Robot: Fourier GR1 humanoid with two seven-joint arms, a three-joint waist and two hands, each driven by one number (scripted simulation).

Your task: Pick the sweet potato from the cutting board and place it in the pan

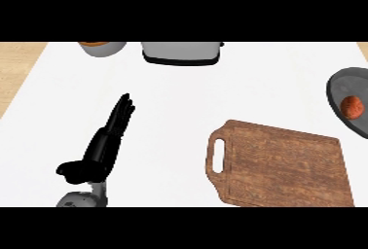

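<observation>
Left hand [101,146], lower left of frame: fingers straight, together, holding nothing. Cutting board [280,168] lower right, bare. Sweet potato [351,107] already in pan [341,87], right edge. Right hand unseen. Judgement: placement done; withdraw without nudging pan.

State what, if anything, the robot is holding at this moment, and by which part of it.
Nothing is held. The left hand rests open, fingers straight, on the counter, away from everything. The right hand is out of view. The sweet potato lies in the pan, not on the cutting board.
</observation>
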